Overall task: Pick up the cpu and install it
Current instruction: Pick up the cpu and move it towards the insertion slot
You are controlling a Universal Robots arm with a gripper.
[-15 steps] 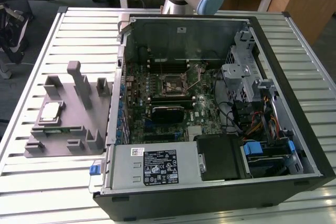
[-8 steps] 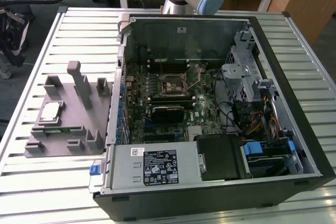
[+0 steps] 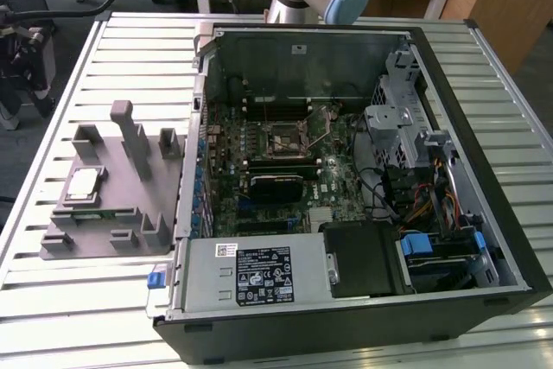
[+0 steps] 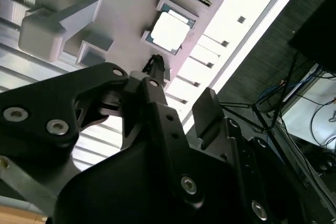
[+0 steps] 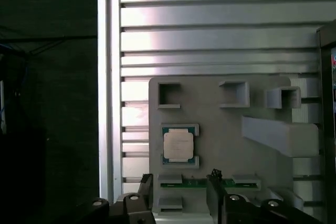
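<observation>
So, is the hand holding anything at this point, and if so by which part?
Nothing is held. The hand is open and empty; the cpu lies in its recess on the grey fixture, untouched.

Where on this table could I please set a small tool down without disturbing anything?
The slatted table is bare in front of the grey fixture, toward the exterior view's lower left, and beyond the fixture to the far edge. The fixture carries the cpu, and the computer case is packed.

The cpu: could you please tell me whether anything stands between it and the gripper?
Nothing visible does. The cpu lies uncovered in a recess of the grey holder, and the open gripper hangs apart from it.
</observation>
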